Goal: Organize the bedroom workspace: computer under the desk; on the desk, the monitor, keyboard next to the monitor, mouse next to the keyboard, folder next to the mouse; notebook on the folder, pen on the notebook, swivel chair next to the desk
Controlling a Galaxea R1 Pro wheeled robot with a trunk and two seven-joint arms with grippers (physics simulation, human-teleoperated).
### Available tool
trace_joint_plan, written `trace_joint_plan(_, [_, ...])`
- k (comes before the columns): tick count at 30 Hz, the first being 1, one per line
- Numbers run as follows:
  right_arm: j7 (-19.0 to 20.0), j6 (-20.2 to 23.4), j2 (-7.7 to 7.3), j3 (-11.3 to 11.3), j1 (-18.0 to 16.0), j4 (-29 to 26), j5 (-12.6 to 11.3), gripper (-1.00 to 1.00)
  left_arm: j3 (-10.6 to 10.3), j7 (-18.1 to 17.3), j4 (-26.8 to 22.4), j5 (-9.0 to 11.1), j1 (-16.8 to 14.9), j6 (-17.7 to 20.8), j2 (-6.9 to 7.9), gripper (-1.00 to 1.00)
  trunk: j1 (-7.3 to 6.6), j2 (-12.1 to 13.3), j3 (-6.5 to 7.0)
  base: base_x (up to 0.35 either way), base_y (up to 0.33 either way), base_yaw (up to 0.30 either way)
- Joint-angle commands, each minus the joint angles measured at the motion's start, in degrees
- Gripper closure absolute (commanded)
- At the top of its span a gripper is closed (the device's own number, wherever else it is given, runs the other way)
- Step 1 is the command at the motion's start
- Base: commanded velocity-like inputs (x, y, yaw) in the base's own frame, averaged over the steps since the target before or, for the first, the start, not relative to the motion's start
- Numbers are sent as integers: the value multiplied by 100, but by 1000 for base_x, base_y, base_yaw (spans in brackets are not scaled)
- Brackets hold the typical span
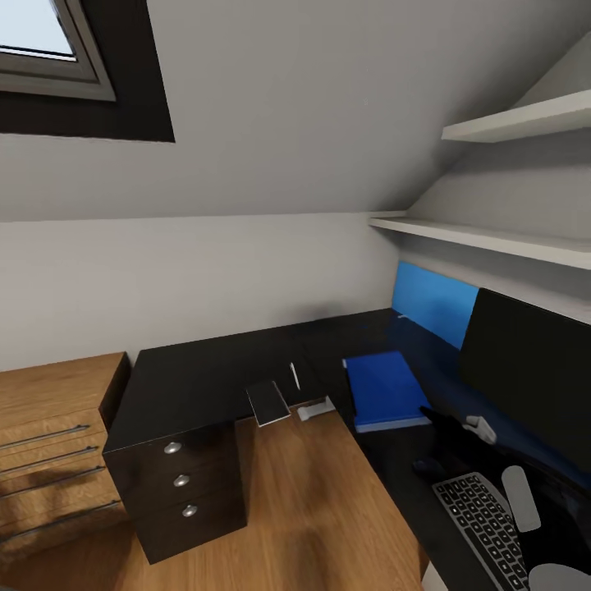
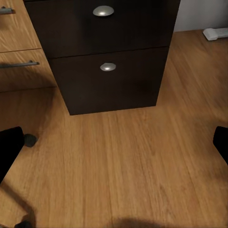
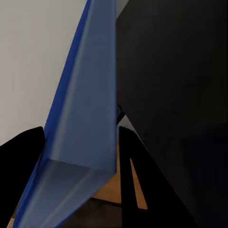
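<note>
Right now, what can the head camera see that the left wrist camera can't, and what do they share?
Head camera alone: the desk top carrying the blue folder, the grey notebook, the pen, the keyboard and the monitor, plus wall shelves and a window.

Left wrist camera alone: a close look at the bare floor in front of the drawers, with a dark caster.

Both: the dark drawer unit with its round knobs, the wooden floor, the light-wood dresser.

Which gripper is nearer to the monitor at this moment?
Right. The right gripper looks along the blue folder on the desk from close by. The left gripper faces the floor before the drawer unit.
</note>
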Motion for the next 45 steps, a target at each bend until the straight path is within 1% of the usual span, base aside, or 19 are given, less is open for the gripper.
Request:
trace_joint_plan(1, [-82,13,1,-15,-6,-1,-30,100,12,57,1,-62,-4,-11,-1,-100,0,-5,-8,0,0,0])
trace_joint_plan(4, [-246,-31,2,-18,-6,0,-30,100,12,57,1,-62,-4,-11,-1,-100,0,-5,-8,0,0,0])
trace_joint_plan(9, [-285,-60,-5,-22,-6,-2,-39,100,12,57,1,-62,-4,-6,-1,-100,0,-5,-8,65,-51,0])
trace_joint_plan(13, [-158,-72,-7,-25,-6,-7,-46,100,12,57,1,-62,-4,-6,-1,-100,0,-5,-8,163,-166,0])
trace_joint_plan(17, [193,-69,-12,-20,-6,-9,-39,100,12,57,1,-62,-4,-8,-1,-100,0,-5,-8,60,-56,0])
trace_joint_plan(21, [435,-68,-15,-19,-6,-2,-33,100,12,57,1,-62,-4,-10,-1,-100,0,-5,-8,14,-13,0])
trace_joint_plan(28, [491,-72,-4,-18,-6,3,-27,100,12,57,1,-62,-4,-11,-1,-100,0,-5,-8,19,-2,0])
trace_joint_plan(38, [464,-83,2,-13,-6,25,-19,100,12,54,1,-67,-4,-9,-1,-100,0,-5,-8,148,-54,0])
trace_joint_plan(45, [447,-84,-11,-16,-6,352,-18,100,1,22,1,-73,-4,12,-6,-100,0,-5,-8,12,-6,0])
